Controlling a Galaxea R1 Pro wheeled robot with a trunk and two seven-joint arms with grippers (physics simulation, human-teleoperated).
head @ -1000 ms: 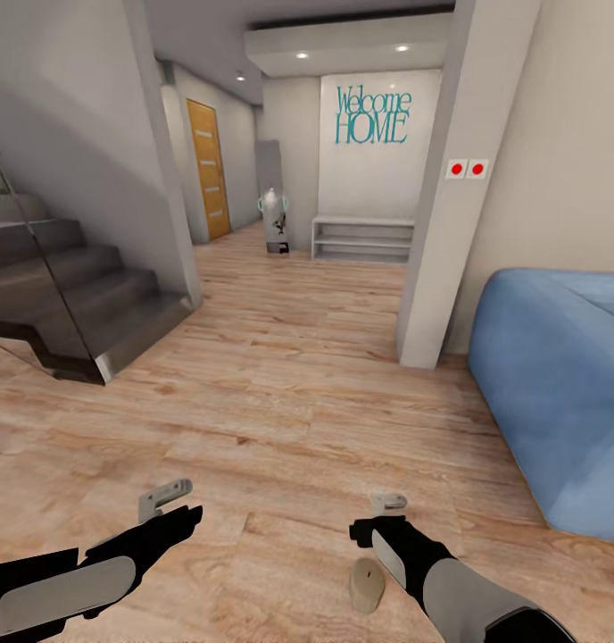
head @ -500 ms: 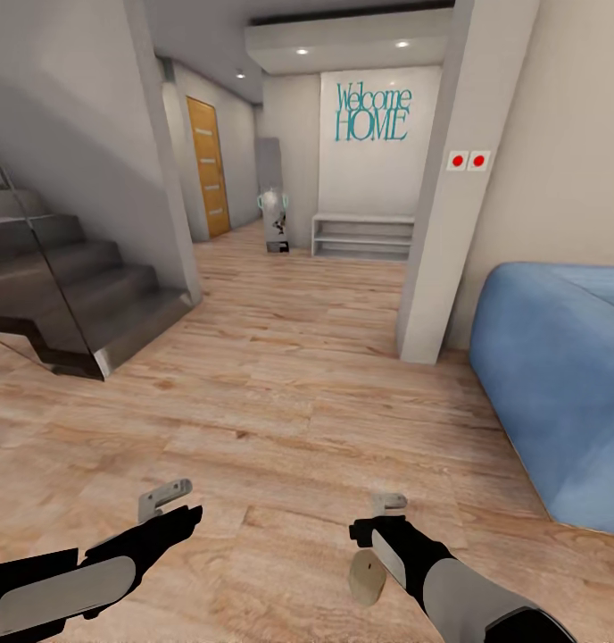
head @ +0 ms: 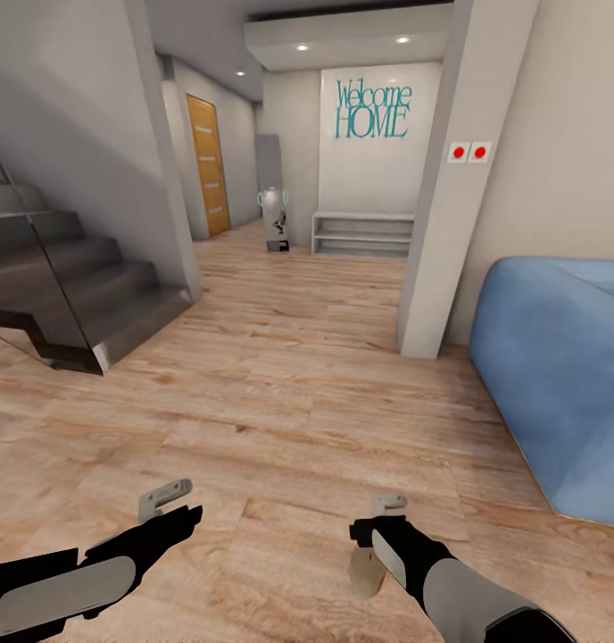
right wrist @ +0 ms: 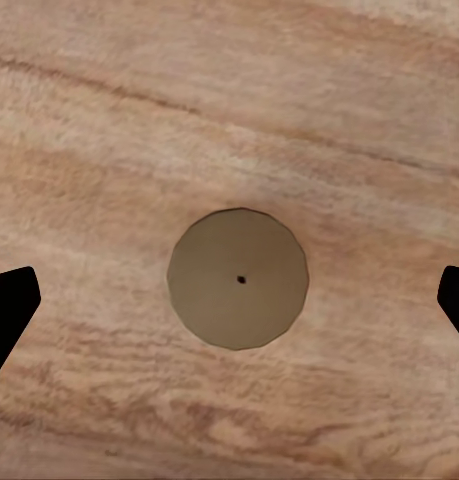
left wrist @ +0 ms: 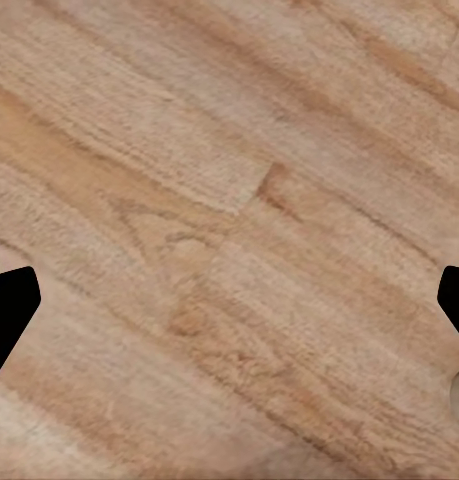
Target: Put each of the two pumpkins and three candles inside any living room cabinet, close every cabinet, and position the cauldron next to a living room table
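Pale wood floor [head: 280, 393]; dark stairs [head: 70, 290]; blue sofa [head: 557, 357]; white pillar [head: 441, 196]; orange door [head: 209, 165].

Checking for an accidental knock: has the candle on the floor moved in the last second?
No. The candle only slid slightly up the head view, along with the floorboards and the pillar; the camera moved, not the candle.

Floor [head: 280, 393]: pale wood planks with visible grain and knots, matt. Candle [right wrist: 238, 278]: smooth, matt tan-olive surface resembling wax. Sofa [head: 557, 375]: soft-looking blue cloth. Stairs [head: 66, 295]: dark, slightly glossy treads. Door [head: 209, 165]: warm orange-brown wood. Right gripper [head: 389, 502]: black fingers on a matt black wrist.
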